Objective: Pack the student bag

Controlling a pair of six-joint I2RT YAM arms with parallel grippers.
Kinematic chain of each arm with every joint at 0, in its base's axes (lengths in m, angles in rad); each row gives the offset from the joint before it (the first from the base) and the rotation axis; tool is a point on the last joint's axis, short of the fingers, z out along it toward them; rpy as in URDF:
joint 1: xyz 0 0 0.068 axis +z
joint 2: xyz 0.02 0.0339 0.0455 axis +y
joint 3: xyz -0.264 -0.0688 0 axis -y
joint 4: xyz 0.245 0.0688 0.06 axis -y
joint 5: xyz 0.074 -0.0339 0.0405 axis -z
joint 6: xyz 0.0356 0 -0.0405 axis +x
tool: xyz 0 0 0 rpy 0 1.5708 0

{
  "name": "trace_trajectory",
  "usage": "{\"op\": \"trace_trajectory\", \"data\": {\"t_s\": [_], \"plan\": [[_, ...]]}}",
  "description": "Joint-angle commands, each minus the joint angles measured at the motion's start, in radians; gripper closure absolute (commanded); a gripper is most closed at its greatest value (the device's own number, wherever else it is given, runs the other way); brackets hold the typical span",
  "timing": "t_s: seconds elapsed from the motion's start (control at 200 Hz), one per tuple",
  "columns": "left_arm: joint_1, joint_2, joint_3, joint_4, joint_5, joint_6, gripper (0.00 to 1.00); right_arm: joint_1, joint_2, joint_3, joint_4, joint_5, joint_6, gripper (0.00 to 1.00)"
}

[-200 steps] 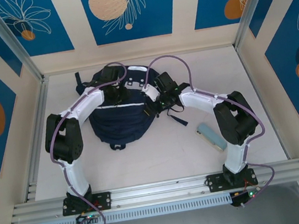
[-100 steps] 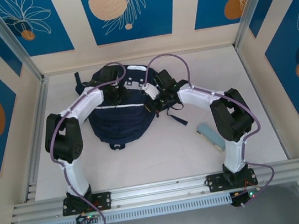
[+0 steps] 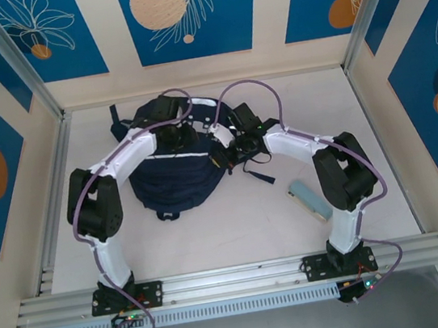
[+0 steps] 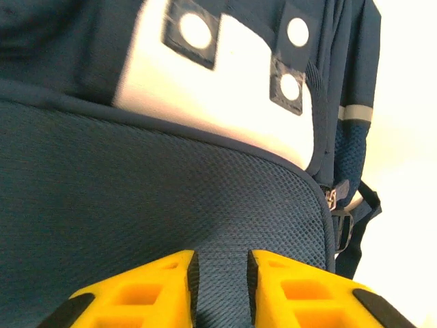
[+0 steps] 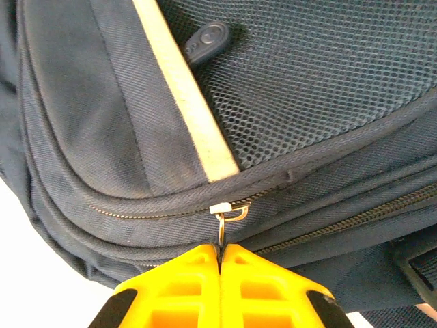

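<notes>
The student bag [image 3: 173, 174] lies at the far middle of the counter [image 3: 236, 227], and the step in hand looks like working its zipper. The right hand [image 5: 220, 256] is clamped tight on the metal zipper pull [image 5: 221, 232] at the bag's right side, while the left hand [image 4: 220, 273] moves just above the mesh panel with its fingers a little apart. Next, I'd say, the right hand needs a steady draw along the zipper track while the left pins the fabric down.
</notes>
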Motion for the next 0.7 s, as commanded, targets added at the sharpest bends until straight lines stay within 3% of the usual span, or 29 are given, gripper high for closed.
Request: {"op": "trace_trajectory", "data": {"t_s": [0.0, 0.26, 0.425, 0.605, 0.695], "plan": [[-0.027, 0.086, 0.033, -0.05, -0.076, -0.034, 0.81, 0.01, -0.057, -0.031, 0.015, -0.067, 0.021, 1.0], [-0.035, 0.145, 0.048, -0.064, -0.124, -0.104, 0.87, 0.049, -0.143, -0.142, 0.083, -0.124, 0.079, 1.0], [-0.035, 0.149, 0.057, -0.054, -0.11, -0.121, 0.87, 0.104, -0.149, -0.197, 0.203, -0.139, 0.155, 1.0], [-0.033, 0.113, 0.064, -0.05, -0.075, -0.11, 0.84, 0.095, -0.202, -0.244, 0.265, -0.111, 0.23, 1.0], [-0.034, 0.064, 0.065, -0.046, -0.045, -0.094, 0.77, 0.054, -0.268, -0.279, 0.278, -0.122, 0.311, 0.84]]}}
